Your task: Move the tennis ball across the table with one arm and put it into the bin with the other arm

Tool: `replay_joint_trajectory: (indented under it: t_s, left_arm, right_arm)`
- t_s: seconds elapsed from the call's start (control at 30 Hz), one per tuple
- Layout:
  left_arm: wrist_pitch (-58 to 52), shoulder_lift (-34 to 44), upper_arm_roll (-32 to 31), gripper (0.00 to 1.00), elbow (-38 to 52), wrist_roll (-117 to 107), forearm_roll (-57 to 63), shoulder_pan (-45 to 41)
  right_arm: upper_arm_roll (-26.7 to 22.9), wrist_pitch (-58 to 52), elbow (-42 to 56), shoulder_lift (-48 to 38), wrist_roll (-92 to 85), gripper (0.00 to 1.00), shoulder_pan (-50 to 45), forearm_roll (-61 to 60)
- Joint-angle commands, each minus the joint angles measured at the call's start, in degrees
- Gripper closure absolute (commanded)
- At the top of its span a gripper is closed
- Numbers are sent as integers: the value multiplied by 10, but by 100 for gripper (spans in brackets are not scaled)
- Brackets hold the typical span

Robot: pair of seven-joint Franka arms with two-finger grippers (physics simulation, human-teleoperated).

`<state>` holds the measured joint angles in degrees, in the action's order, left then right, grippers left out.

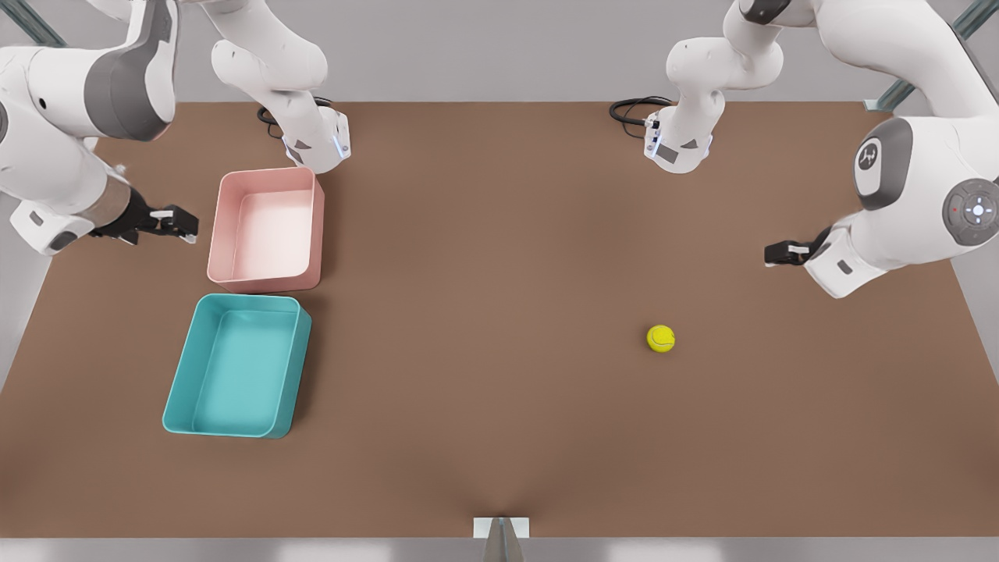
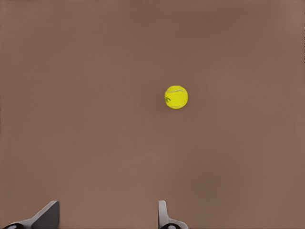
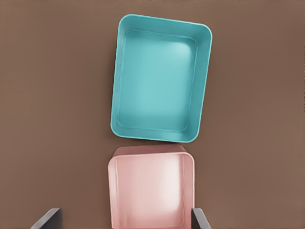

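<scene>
The yellow-green tennis ball (image 1: 660, 339) lies on the brown table (image 1: 499, 234) toward the front view's right; the left wrist view has the ball (image 2: 176, 97) ahead of the fingertips. My left gripper (image 1: 776, 254) (image 2: 107, 220) hovers open above the table at the front view's right, behind the ball and apart from it. The teal bin (image 1: 238, 365) (image 3: 159, 78) stands empty at the front view's left. My right gripper (image 1: 183, 225) (image 3: 124, 222) is open and empty just left of the pink bin.
An empty pink bin (image 1: 267, 226) (image 3: 150, 188) stands right behind the teal one, nearly touching it. Both arm bases (image 1: 316, 140) (image 1: 679, 144) sit at the table's far edge. A wide stretch of bare tabletop separates the ball from the bins.
</scene>
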<state>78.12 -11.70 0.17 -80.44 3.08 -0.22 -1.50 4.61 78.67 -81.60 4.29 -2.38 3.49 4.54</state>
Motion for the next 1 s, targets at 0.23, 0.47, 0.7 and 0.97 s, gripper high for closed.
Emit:
replay_joint_trajectory:
  t_s: [0.23, 0.47, 0.7, 0.97]
  left_arm:
    - [316, -97, -6, 79, -123, 535, 20, -4]
    - [442, -137, -39, 79, -187, 730, 124, -15]
    - [534, -180, -53, 79, -235, 882, 154, -10]
    - [534, -185, -71, 79, -272, 832, 153, -11]
  right_arm:
    - [0, 96, 22, 78, -20, 0, -25, 12]
    - [-6, 87, 45, 99, -28, 0, -23, 12]
    - [-7, 87, 47, 103, -25, 0, -23, 13]
    - [-7, 87, 47, 103, -25, 0, -22, 13]
